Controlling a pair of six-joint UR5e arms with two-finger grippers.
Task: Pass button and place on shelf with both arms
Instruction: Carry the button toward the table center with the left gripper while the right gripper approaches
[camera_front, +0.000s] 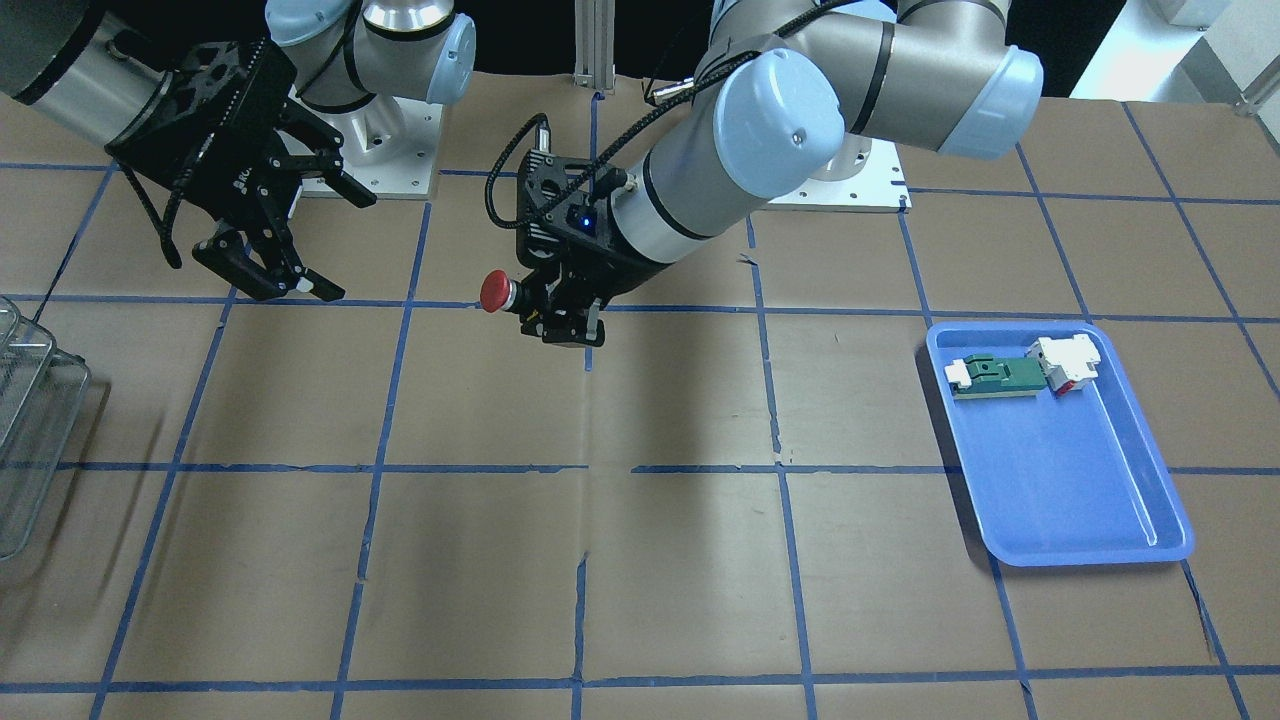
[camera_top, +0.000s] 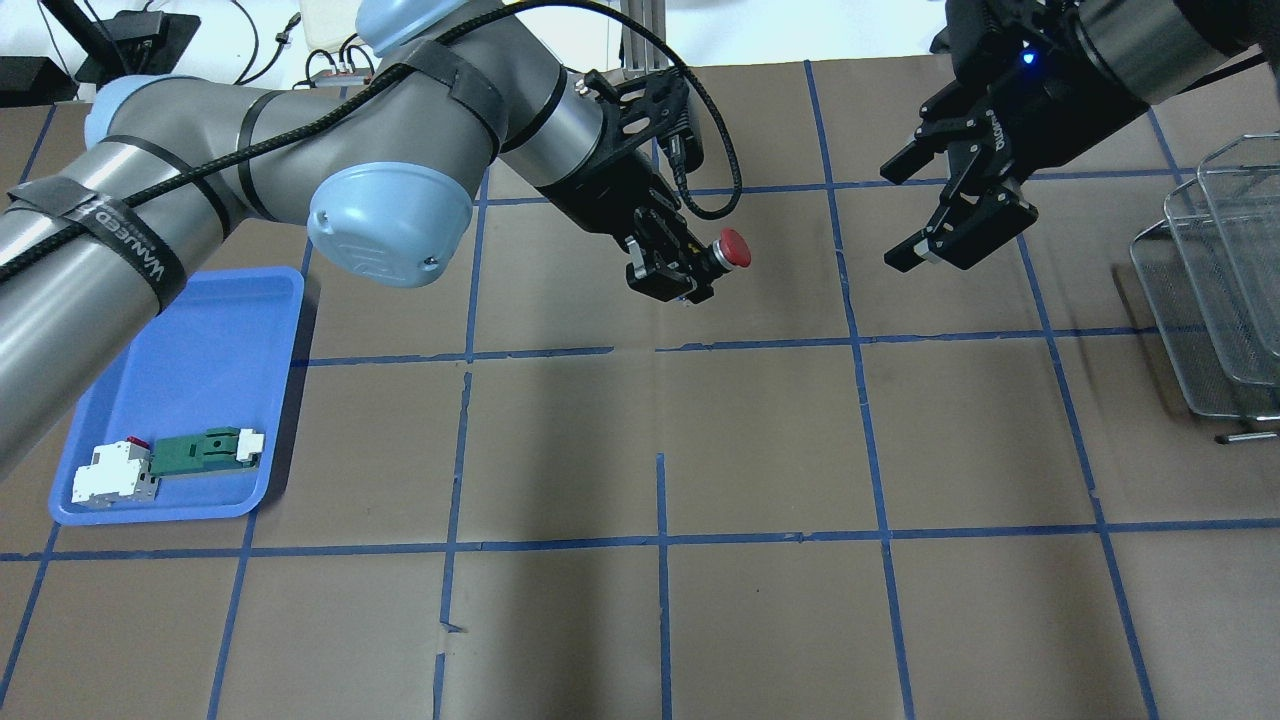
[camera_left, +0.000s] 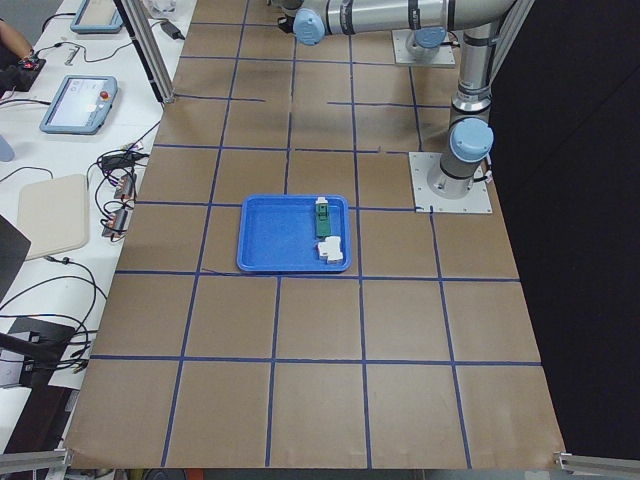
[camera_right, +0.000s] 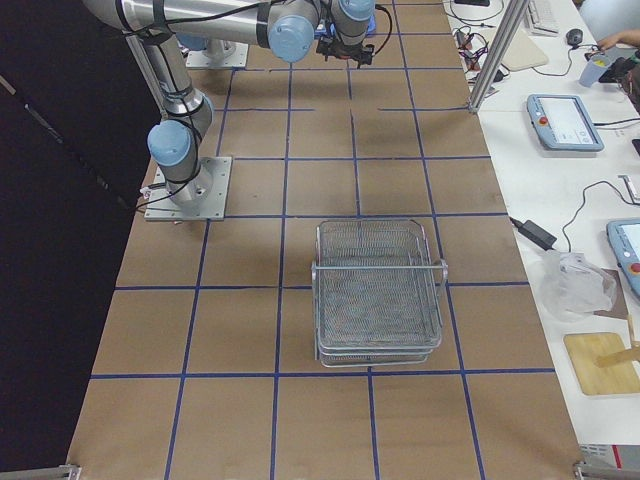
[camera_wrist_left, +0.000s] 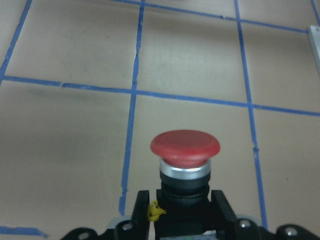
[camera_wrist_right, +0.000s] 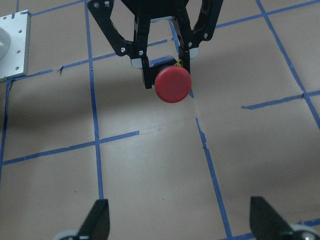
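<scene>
White lettering, seemingly "VANJEED", on black strap (camera_top: 150, 262) around left arm (camera_top: 250, 170), small white brand print on right gripper (camera_top: 890, 220), illegible.

**Kid:** How many of each thing?

**Friend:** A left arm (camera_top: 250, 170) and a right arm (camera_top: 1150, 40), so two. One button (camera_top: 735, 248). One shelf (camera_right: 375, 300). One tray (camera_top: 220, 340).

**Kid:** And inside it?

**Friend:** Two parts: one block (camera_top: 105, 483), one green part (camera_top: 195, 452).

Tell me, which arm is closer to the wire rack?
The right arm. The right fingers, open, hang a short way from the wire rack; the left fingers grip the red button farther away, beyond them.
</scene>
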